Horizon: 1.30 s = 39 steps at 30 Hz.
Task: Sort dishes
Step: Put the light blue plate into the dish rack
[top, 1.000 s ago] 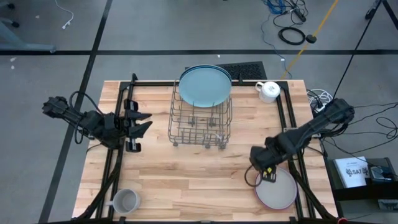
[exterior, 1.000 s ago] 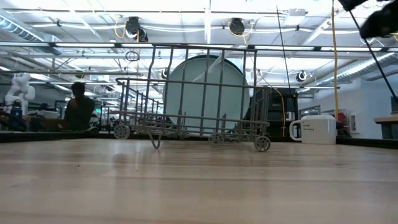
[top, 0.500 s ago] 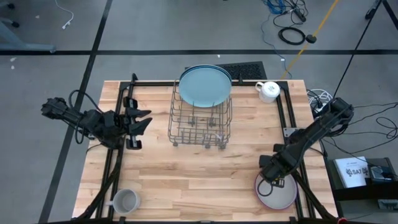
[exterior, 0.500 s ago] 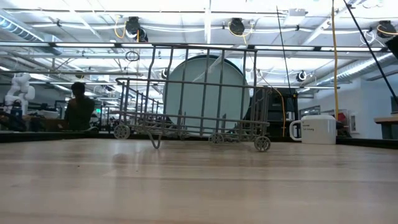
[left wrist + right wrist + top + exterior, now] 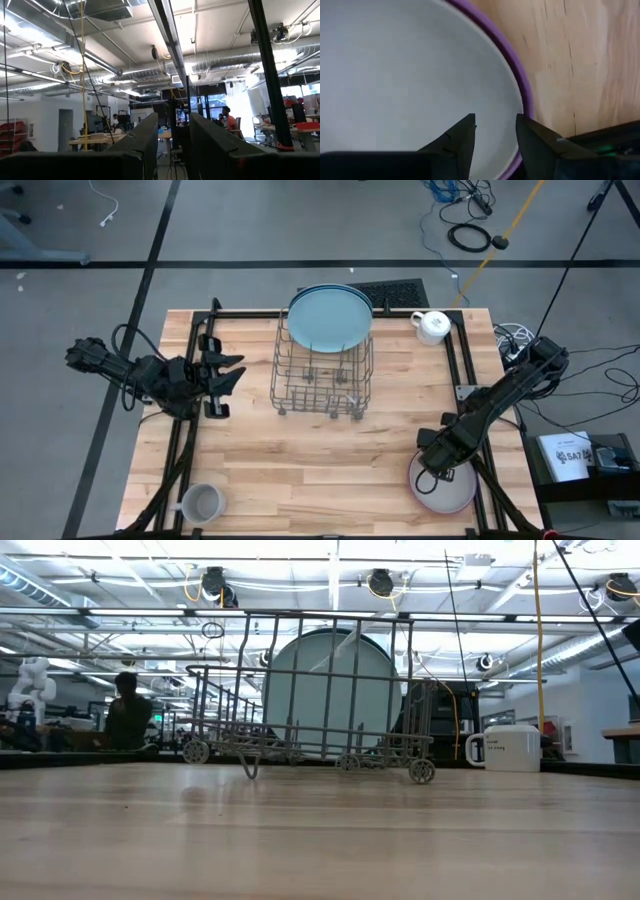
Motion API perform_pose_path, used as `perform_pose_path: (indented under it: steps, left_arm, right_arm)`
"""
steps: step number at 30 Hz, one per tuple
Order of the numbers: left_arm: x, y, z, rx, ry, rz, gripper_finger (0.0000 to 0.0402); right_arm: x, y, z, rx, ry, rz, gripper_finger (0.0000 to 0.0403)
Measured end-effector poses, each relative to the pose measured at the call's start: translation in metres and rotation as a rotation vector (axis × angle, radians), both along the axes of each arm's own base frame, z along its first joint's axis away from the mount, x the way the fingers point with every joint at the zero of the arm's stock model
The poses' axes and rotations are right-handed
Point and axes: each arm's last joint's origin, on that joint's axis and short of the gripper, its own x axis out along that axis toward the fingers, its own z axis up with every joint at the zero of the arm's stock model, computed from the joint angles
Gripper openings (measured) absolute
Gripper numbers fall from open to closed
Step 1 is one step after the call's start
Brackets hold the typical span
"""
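Fingers (image 5: 460, 142) of right end effector (image 5: 495, 135) over smooth round purple-rimmed plate (image 5: 395, 65).

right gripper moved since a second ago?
Yes. In the high view the right gripper has dropped closer to the rim of the grey plate. That plate lies where it was.

The plate (image 5: 445, 488) on the table is pale grey with a purple rim. A light blue plate (image 5: 329, 318) stands in the grey wire rack (image 5: 322, 378), the mug (image 5: 432, 326) is white, and the table (image 5: 300, 450) shows light wood grain
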Motion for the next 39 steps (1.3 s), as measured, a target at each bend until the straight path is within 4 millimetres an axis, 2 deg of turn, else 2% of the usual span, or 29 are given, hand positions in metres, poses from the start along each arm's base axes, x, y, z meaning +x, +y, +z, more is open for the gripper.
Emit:
perform_pose_path:
  steps: [10,19,22,32,39]
  left_arm:
    - [0.0,0.0,0.0,0.0,0.002,-0.001,0.0114]
    - [0.0,0.0,0.0,-0.004,0.001,-0.003,0.0114]
    - [0.0,0.0,0.0,-0.005,-0.001,-0.003,0.0114]
    - [0.0,0.0,0.0,-0.005,-0.003,-0.004,0.0114]
    - [0.0,0.0,0.0,-0.005,-0.003,-0.004,0.0114]
  right_arm:
    - [0.019,0.011,-0.002,0.092,-0.183,-0.047,0.0134]
    - [0.046,0.022,-0.029,0.131,-0.212,0.009,0.0134]
    - [0.057,0.022,-0.034,0.138,-0.279,0.029,0.0134]
    - [0.083,0.001,-0.034,0.095,-0.427,0.049,0.0134]
    - [0.107,-0.023,-0.036,-0.001,-0.548,0.066,0.0134]
